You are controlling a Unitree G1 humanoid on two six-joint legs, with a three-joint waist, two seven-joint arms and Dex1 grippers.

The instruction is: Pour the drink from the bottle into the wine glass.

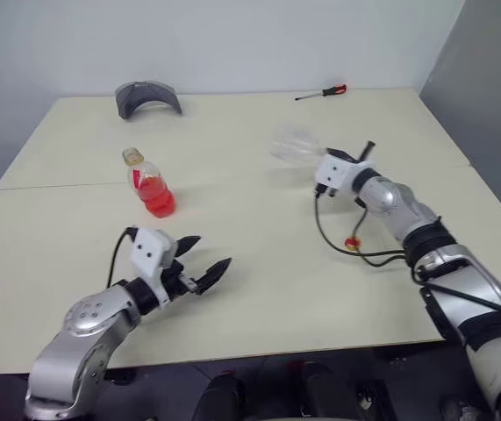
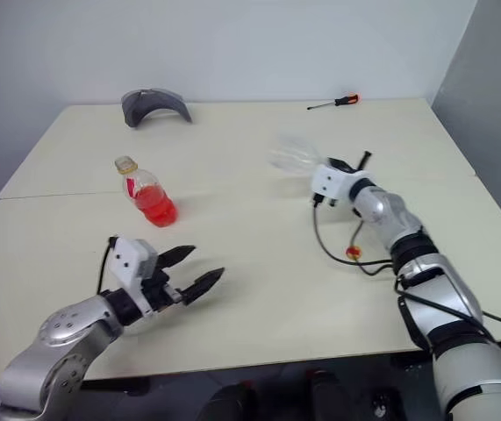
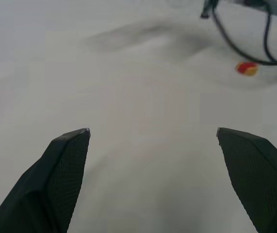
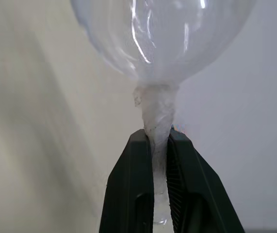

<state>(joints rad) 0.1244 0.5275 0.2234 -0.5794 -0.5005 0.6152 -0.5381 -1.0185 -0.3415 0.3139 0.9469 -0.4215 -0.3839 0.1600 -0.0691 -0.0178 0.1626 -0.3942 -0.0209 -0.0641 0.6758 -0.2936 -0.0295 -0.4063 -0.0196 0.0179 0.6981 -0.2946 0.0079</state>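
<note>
The right gripper (image 4: 160, 141) is clamped on the thin stem of the clear, colourless stemmed wine glass (image 1: 296, 146), and the head views show the glass carried off the pale cream table (image 1: 259, 263) with its rounded bowl pointing out sideways rather than standing upright. That is the first risk: the hold is narrow, on a slim stem, so a quick swing of the arm could let the glass twist or slip between the black fingers (image 4: 133, 194) and drop onto the tabletop.

The small squat clear plastic bottle (image 1: 149, 185) stands upright well apart from the glass, towards the robot's left, with the bright red translucent drink (image 1: 156, 200) filling its lower body. Its neck looks capped (a small yellow-and-red object (image 1: 352, 242) lies on the table beside the right arm's black cable (image 1: 338, 246)). An upright bottle is easy to knock, and a fall would follow.

The left gripper (image 1: 203, 255) hovers low over the table near the bottle, jaws spread wide and holding nothing. A careless approach could tip the bottle rather than grasp it.

Pouring into a tilted glass would send the drink straight out; the glass probably needs righting first.
</note>
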